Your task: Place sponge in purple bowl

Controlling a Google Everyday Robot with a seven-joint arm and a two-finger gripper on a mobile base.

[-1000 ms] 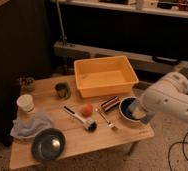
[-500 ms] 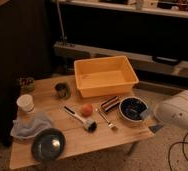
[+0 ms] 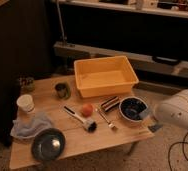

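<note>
Reading the tabletop (image 3: 72, 137) from its 9 o'clock edge, we find:

- A small dark jar (image 3: 27, 84) at the far corner, with a white cup (image 3: 25, 103) just at its 6 o'clock.
- A crumpled blue cloth (image 3: 29, 125) nearer us. A dark round dish (image 3: 48, 145) sits at the cloth's 4 o'clock.
- A green can (image 3: 62, 90) standing upright near the middle.
- A brush (image 3: 79, 118) lying flat, with an orange ball (image 3: 87, 109) just beside it at 1 o'clock.
- A yellow bin (image 3: 105, 75) filling the 12 o'clock side.
- A striped block (image 3: 109, 103) and a fork (image 3: 106, 120) between the ball and the purple bowl (image 3: 133, 108).

The purple bowl stands at the 3 o'clock end. A pale blue finger of the gripper shows at the 3 o'clock side of the bowl's rim.

The white arm (image 3: 179, 111) reaches in from beyond the 3 o'clock edge, toward the bowl. The end effector (image 3: 154, 128) hangs above the table by the bowl's 3 o'clock side. We cannot tell its state.
</note>
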